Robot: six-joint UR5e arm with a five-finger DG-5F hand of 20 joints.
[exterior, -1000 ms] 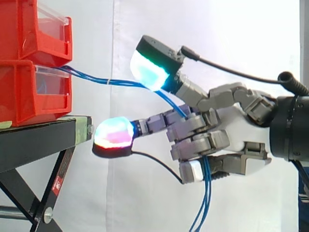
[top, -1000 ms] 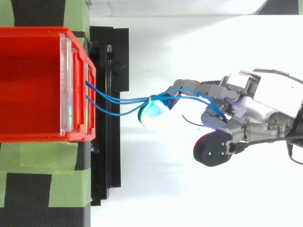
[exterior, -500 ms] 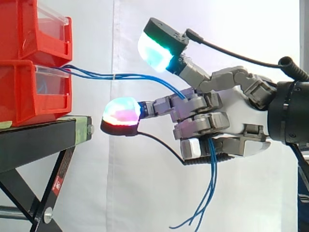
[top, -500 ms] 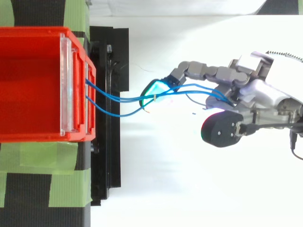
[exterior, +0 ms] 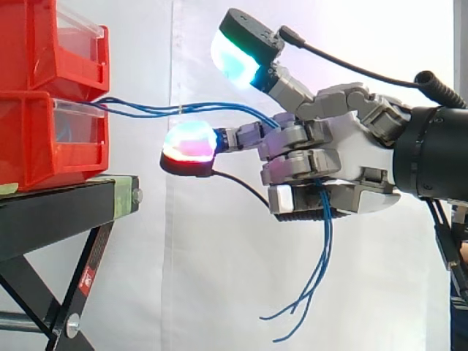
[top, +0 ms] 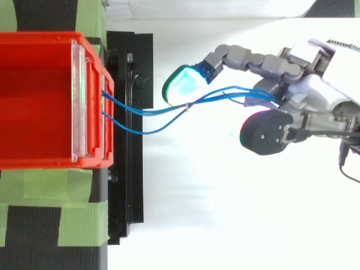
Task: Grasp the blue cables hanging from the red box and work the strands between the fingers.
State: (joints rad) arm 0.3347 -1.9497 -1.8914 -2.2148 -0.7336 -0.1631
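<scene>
The thin blue cable strands (top: pixel 186 106) from the red plastic box (exterior: pixel 36 146) are pinched in the curled hand (exterior: pixel 351 161) (limp, light, probably slippery); best gripped mid-span

Bright, even light; the white curtain (exterior: pixel 205 292) glares, nearly blown out; the hand (exterior: pixel 351 161)'s pads (exterior: pixel 189 140) glow
</scene>
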